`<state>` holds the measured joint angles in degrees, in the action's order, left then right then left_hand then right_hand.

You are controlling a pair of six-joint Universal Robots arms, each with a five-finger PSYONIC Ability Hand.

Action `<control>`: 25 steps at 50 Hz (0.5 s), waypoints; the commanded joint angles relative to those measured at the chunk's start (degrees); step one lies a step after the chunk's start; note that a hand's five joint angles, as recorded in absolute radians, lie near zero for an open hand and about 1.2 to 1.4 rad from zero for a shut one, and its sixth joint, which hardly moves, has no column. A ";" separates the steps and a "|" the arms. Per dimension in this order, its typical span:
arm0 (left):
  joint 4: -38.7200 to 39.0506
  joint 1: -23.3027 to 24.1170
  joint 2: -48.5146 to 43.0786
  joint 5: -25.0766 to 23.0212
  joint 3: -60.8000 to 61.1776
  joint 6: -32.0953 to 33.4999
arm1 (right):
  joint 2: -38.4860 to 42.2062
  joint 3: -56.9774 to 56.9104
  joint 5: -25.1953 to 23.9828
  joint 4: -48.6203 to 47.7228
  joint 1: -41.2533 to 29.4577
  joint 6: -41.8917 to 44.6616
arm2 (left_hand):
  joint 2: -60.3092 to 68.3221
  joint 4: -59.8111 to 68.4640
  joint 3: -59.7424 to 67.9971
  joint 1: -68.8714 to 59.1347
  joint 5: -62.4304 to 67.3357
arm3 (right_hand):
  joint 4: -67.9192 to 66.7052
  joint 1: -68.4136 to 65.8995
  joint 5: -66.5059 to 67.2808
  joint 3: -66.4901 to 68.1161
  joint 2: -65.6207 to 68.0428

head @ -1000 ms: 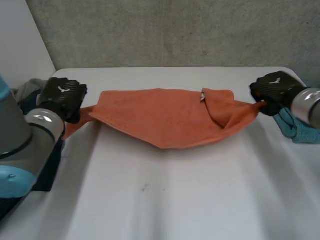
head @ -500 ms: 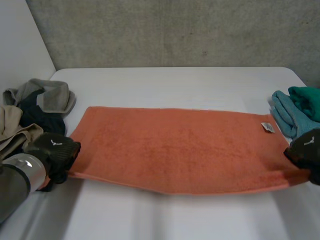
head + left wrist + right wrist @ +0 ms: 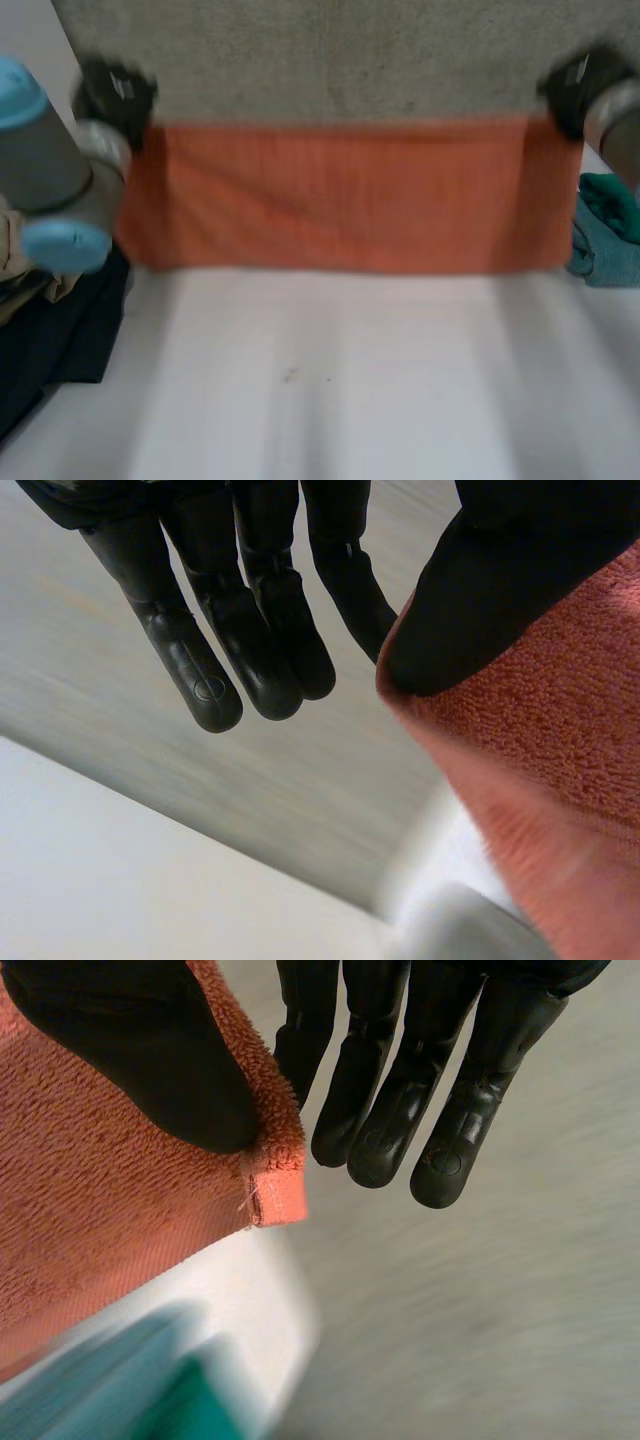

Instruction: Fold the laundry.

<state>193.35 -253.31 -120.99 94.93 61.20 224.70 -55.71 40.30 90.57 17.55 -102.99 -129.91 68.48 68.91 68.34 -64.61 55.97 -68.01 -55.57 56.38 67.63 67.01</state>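
Observation:
An orange towel [image 3: 340,195] hangs stretched flat in the air above the white table [image 3: 340,380], its lower edge near the tabletop. My left hand [image 3: 112,92] holds its upper left corner and my right hand [image 3: 572,88] its upper right corner. In the left wrist view the thumb [image 3: 490,590] pinches the orange towel [image 3: 540,770] against a finger while the other fingers [image 3: 250,630] stay straight. In the right wrist view the thumb [image 3: 150,1060] presses the orange towel's hemmed corner [image 3: 110,1210] against a finger, the remaining fingers [image 3: 420,1090] straight.
A pile of dark and beige clothes [image 3: 40,320] lies at the table's left edge beside my left arm [image 3: 50,170]. Folded teal and green cloths [image 3: 610,230] sit at the right edge. A grey wall [image 3: 340,60] stands behind the table.
Both hands rose with the towel's near edge and lifted the towel, which lay flat half a second ago and now hangs taut between them.

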 commanded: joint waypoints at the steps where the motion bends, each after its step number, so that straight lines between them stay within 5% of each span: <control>1: 13.45 0.89 4.00 0.17 -10.14 -1.98 | -1.76 -12.18 -1.01 -18.67 -0.37 -10.09 | 11.52 11.09 11.66 -15.39 14.03 | -11.99 -24.43 13.62 12.37 12.99; 17: 12.49 -1.40 7.09 -4.13 14.98 -13.06 | -5.47 17.17 -2.41 -19.66 -0.02 -10.37 | 11.52 11.09 11.66 -15.39 14.03 | -11.99 -24.43 13.62 12.37 12.99; 25: 12.05 -1.05 -3.53 -4.57 22.29 -13.24 | 2.87 25.62 -5.75 -19.22 0.16 -10.10 | 11.52 11.09 11.66 -15.39 14.03 | -11.99 -24.43 13.62 12.37 12.99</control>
<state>205.78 -254.75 -117.04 90.35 80.47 211.13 -58.60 62.06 86.40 -2.18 -102.87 -140.10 68.51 68.92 68.34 -64.61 56.81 -68.02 -55.57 56.83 67.63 67.01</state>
